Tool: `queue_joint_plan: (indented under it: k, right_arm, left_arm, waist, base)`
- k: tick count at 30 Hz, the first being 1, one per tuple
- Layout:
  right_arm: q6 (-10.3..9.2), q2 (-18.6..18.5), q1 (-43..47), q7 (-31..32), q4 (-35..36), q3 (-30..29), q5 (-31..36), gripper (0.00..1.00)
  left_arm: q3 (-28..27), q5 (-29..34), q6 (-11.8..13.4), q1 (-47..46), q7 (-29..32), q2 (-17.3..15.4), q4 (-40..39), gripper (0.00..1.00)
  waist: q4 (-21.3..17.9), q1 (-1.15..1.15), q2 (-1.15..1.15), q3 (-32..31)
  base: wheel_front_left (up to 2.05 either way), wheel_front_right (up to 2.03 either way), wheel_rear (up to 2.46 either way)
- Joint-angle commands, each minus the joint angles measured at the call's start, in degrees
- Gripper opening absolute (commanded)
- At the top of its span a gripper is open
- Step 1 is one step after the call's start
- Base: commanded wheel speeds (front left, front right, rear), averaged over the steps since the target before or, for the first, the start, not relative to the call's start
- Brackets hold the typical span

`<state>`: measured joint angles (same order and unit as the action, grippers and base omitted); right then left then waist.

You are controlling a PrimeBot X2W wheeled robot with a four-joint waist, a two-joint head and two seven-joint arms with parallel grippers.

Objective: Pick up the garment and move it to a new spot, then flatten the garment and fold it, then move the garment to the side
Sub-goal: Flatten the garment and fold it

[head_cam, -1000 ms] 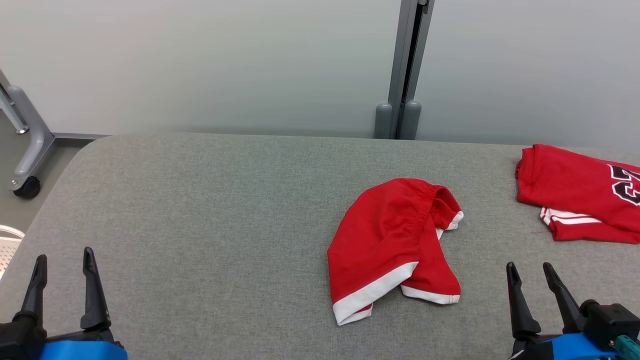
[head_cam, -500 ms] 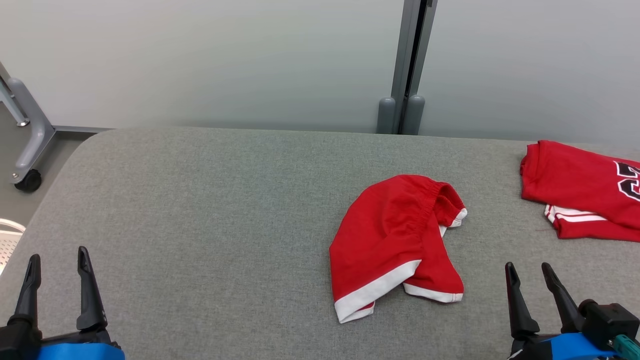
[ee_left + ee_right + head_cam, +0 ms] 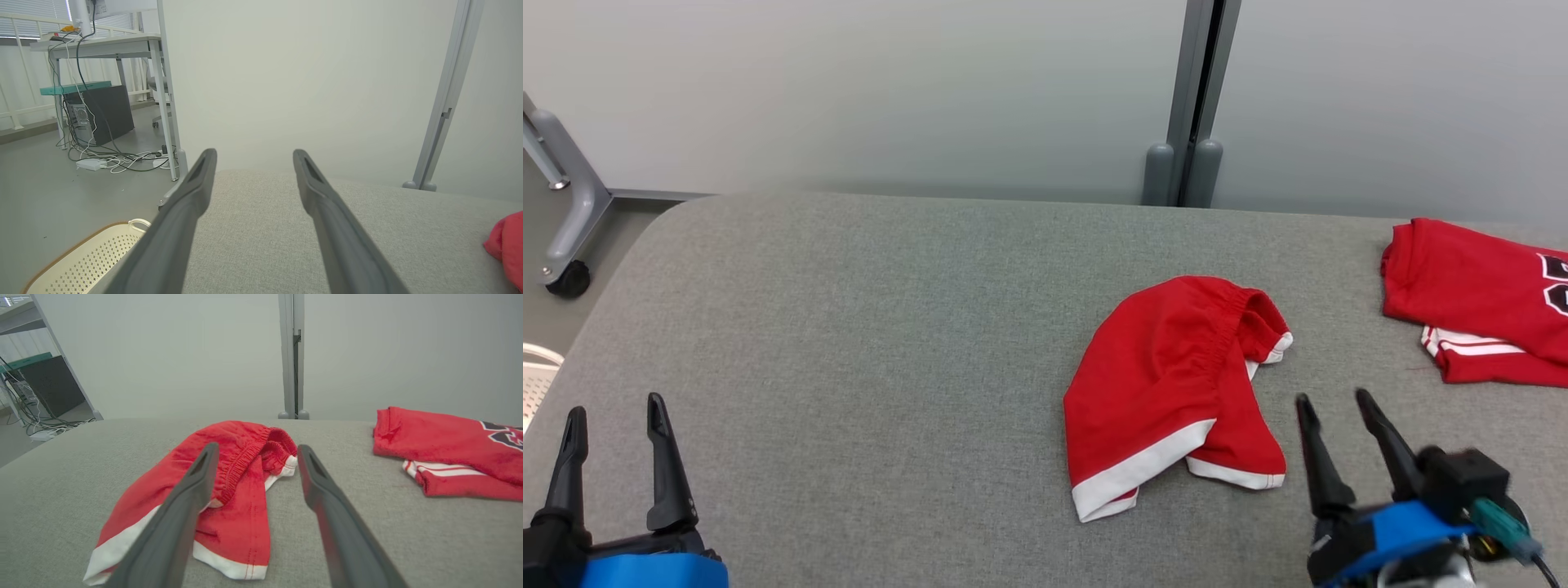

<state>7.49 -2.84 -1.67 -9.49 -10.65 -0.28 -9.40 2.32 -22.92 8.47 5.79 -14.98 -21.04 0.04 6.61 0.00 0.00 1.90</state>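
The garment is a pair of red shorts with white hems, lying crumpled right of centre on the grey padded table. In the right wrist view the garment lies just ahead, its elastic waistband between and beyond my fingers. My right gripper is open, hovering just right of the garment without touching it. At the lower left my left gripper is open and empty, far from the garment. A red edge of the garment shows at the right of the left wrist view.
A folded red jersey with white stripes and a black number lies at the table's far right. A grey post stands behind the table. Off the left edge are a wheeled stand and a cream perforated basket on the floor.
My right gripper has moved left and forward, closer to the garment. The head camera has tilted a little, shifting the whole scene. The left gripper stays put.
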Motion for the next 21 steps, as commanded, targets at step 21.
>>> queue_joint_plan:
  k: [21]
  right_arm:
    - [0.01, -1.0, -19.9, 6.2, -29.9, 5.6, 2.4, 1.00]
  left_arm:
    - [-1.9, 4.0, -4.0, -5.6, -0.3, 5.6, 1.7, 1.00]
  waist:
    - [5.5, 0.00, 0.00, 5.3]
  base:
    - [0.00, 0.00, 0.00]
